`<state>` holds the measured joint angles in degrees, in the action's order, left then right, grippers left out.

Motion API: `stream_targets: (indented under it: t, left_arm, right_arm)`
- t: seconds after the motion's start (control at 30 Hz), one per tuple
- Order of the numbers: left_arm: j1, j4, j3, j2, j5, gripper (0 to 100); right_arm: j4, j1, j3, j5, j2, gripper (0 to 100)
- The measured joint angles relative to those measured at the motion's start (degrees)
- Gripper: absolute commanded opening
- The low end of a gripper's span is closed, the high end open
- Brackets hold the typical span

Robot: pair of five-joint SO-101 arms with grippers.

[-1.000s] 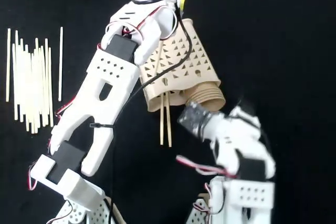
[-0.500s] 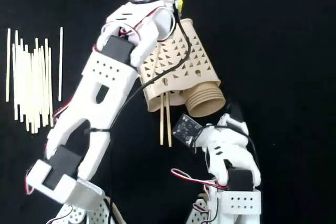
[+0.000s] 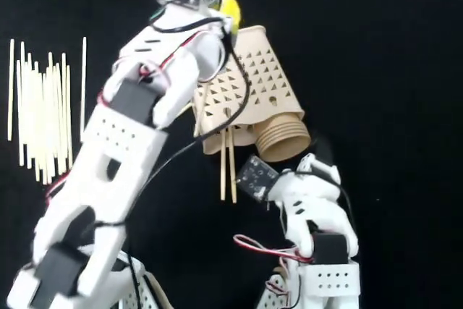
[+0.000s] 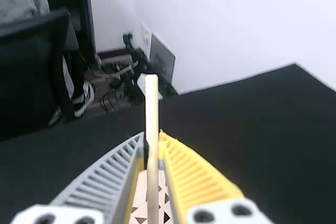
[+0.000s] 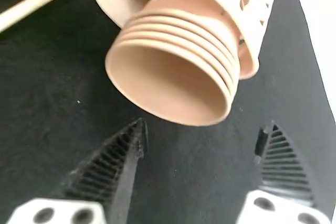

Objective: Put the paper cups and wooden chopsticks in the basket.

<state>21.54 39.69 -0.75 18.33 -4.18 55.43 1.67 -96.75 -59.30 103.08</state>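
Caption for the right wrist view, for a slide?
Open right gripper facing stacked paper cups protruding from the basket.

The table [image 3: 391,70] is covered in matt black cloth. The basket [image 3: 253,85] looks like thin pale wood or card, dull and punched with triangles. The cups [image 5: 173,77] are matt tan paper. The chopsticks [image 3: 43,113] are bare wood, like the chopstick [image 4: 151,103] in the left gripper [image 4: 151,137], which is ribbed grey and yellow plastic. The right gripper [image 5: 203,128] is ribbed black plastic. The arms [image 3: 123,135] are smooth white plastic.
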Motion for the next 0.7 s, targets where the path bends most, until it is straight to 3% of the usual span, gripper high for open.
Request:
stream_targets:
  t: [0.3,0.7]
  left_arm:
    - [-0.2,0.2,16.3,14.9,0.0,3]
    - [-8.2,-4.0,35.3,43.1,0.0,3]
  right_arm:
    - [0.0,3.3,0.0,0.0,0.0,34.0]
    - [-2.0,3.3,0.0,0.0,0.0,34.1]
